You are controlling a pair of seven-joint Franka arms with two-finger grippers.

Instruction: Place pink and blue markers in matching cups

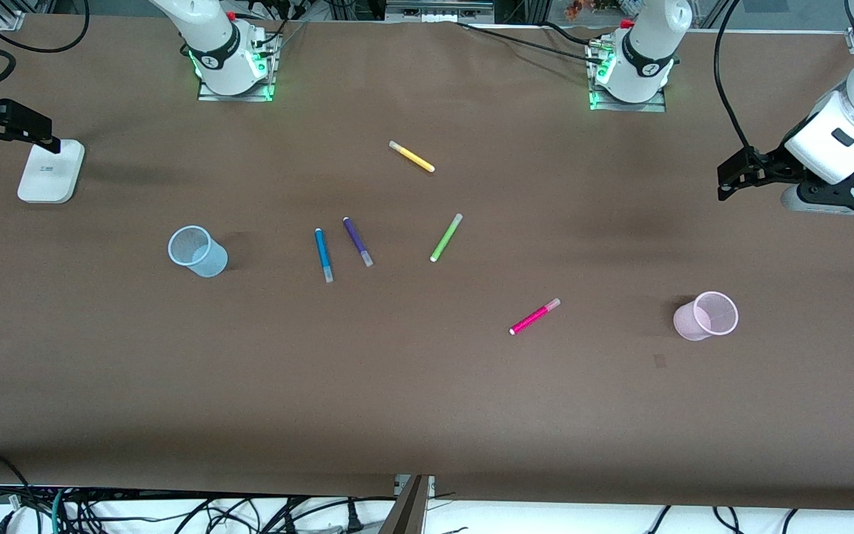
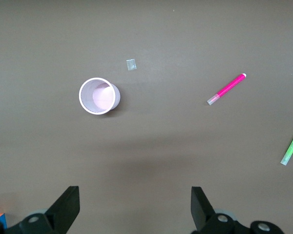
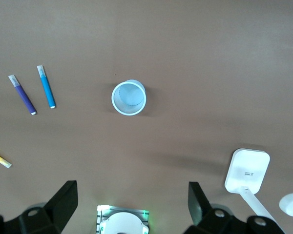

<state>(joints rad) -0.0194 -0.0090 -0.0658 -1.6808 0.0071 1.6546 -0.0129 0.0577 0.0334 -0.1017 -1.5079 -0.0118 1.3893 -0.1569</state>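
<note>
The blue marker (image 1: 323, 254) lies near the table's middle, beside a purple one; it also shows in the right wrist view (image 3: 46, 86). The pale blue cup (image 1: 212, 259) stands upright and empty toward the right arm's end (image 3: 114, 100). The pink marker (image 1: 534, 317) lies nearer the front camera (image 2: 227, 88). The pale pink cup (image 1: 690, 320) stands upright and empty toward the left arm's end (image 2: 115, 97). My left gripper (image 1: 723, 184) is open and empty, raised at its end of the table (image 2: 134, 200). My right gripper (image 1: 18, 141) is open and empty, raised at its end (image 3: 132, 195).
A purple marker (image 1: 357, 241), a lime-green marker (image 1: 445, 237) and a yellow marker (image 1: 411, 156) lie around the table's middle. A white flat device (image 1: 51, 172) sits under my right gripper. A small scrap (image 1: 660, 361) lies near the pink cup.
</note>
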